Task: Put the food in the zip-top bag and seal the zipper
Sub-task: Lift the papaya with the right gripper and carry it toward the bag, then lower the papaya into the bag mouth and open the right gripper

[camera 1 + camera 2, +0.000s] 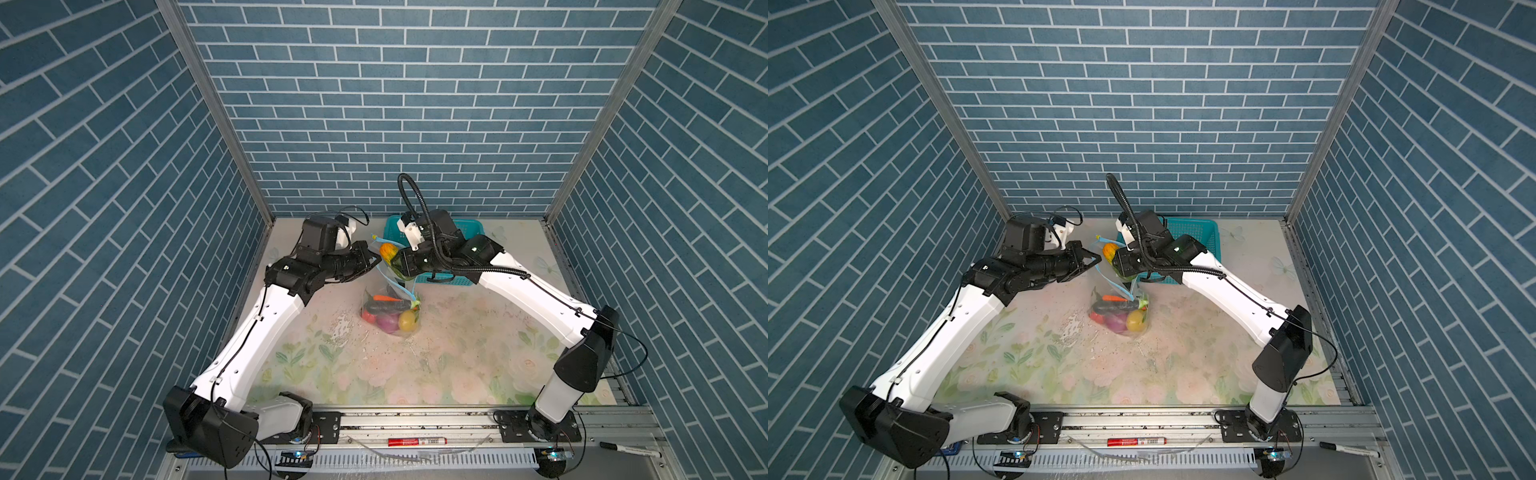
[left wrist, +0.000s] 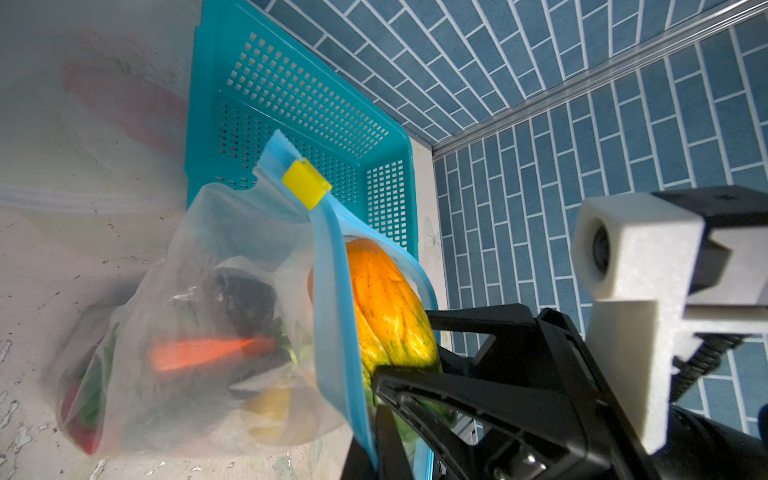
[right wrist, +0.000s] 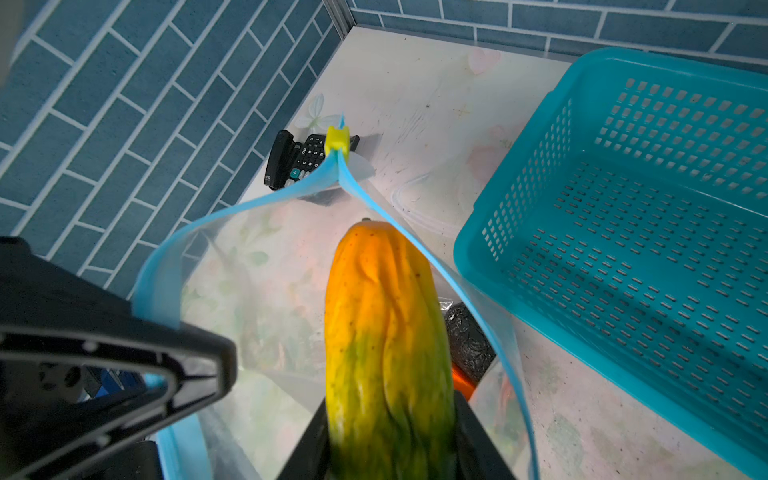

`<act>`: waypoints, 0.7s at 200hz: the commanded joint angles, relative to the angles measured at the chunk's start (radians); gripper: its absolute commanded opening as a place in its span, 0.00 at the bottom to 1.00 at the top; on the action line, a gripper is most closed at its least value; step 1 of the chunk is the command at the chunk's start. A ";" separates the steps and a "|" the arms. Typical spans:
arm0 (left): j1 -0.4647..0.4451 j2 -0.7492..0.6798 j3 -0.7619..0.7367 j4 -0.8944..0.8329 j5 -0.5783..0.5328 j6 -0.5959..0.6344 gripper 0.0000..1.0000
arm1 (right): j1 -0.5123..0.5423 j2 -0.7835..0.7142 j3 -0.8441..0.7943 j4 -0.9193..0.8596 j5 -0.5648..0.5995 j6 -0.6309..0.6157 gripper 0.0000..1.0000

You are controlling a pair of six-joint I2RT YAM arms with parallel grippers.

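Floral table (image 1: 457,365); both arms (image 1: 257,332) arch toward zip-top bag (image 1: 390,311).

Digits, plus sign on calculator (image 3: 296,160)

Basket (image 1: 391,227) half hidden behind R arm (image 1: 540,299); food (image 2: 199,353) blurred thru bag (image 2: 216,224).

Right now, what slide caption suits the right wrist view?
The right fingers hold the orange-green piece in the open mouth of the zip-top bag; the left fingers pinch its zipper.
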 commanded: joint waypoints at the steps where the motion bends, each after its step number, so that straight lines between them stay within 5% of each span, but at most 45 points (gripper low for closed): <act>1: 0.002 -0.019 -0.012 0.011 0.002 0.006 0.00 | 0.002 0.008 0.067 -0.011 0.015 -0.018 0.37; 140: 0.002 -0.017 -0.005 0.004 0.002 0.011 0.00 | 0.003 0.039 0.111 -0.035 0.014 -0.040 0.50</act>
